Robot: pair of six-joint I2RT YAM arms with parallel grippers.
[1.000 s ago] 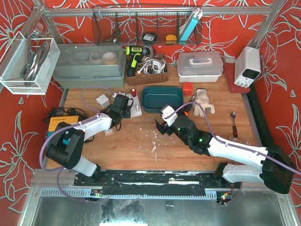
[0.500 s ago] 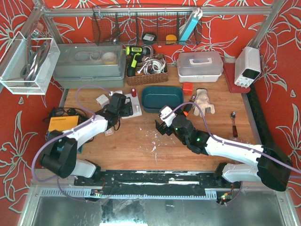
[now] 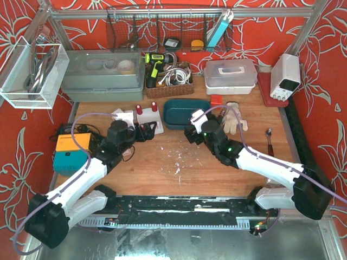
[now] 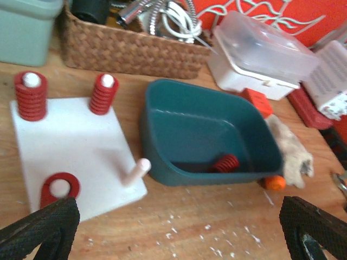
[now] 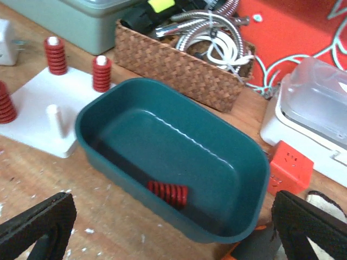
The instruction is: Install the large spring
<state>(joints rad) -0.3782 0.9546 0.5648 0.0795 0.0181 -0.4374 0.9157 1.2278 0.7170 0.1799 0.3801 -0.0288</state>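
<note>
A white peg plate (image 4: 76,141) carries red springs on three pegs. The widest, the large spring (image 4: 58,188), sits on the near left peg; it also shows at the right wrist view's left edge (image 5: 4,103). Two slimmer springs (image 4: 31,96) (image 4: 103,93) stand at the back, and one peg (image 4: 135,172) is bare. Another red spring (image 5: 169,193) lies in the teal bin (image 5: 108,157). My left gripper (image 4: 176,233) is open, just short of the plate's near edge (image 3: 142,131). My right gripper (image 5: 173,227) is open in front of the bin (image 3: 191,133).
Behind the plate stand a wicker basket (image 3: 168,82), a grey lidded box (image 3: 103,76) and a white lidded container (image 3: 230,73). A small orange box (image 3: 216,101), a glove (image 3: 235,116) and a spoon (image 3: 269,142) lie right of the bin. An orange and teal device (image 3: 70,151) sits far left.
My left gripper opened and rose from the peg plate. My right gripper moved up to the teal bin's near edge.
</note>
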